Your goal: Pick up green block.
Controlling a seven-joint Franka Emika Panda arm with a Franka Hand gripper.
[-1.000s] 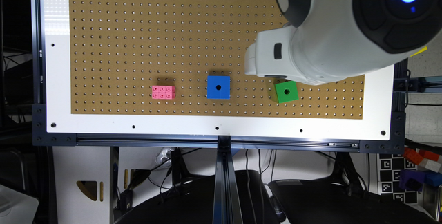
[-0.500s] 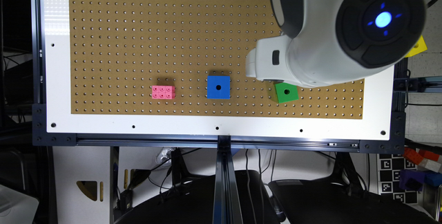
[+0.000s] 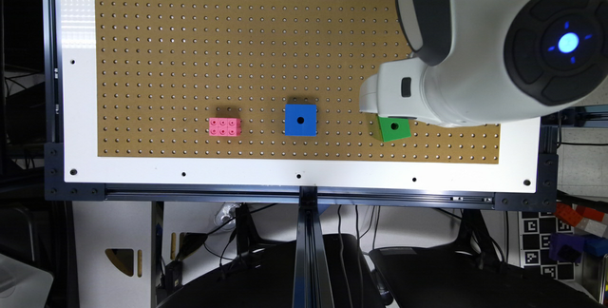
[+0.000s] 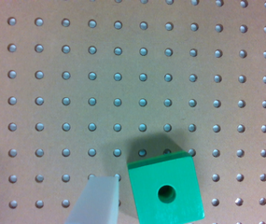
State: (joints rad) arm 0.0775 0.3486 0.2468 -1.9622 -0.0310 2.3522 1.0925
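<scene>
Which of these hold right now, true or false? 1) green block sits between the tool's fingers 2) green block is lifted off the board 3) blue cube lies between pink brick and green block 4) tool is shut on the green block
1) False: the green block sits below the fingers of the tool.
2) False: it rests on the pegboard.
3) True: the blue cube lies between the pink brick and the block.
4) False: the tool is open.
</scene>
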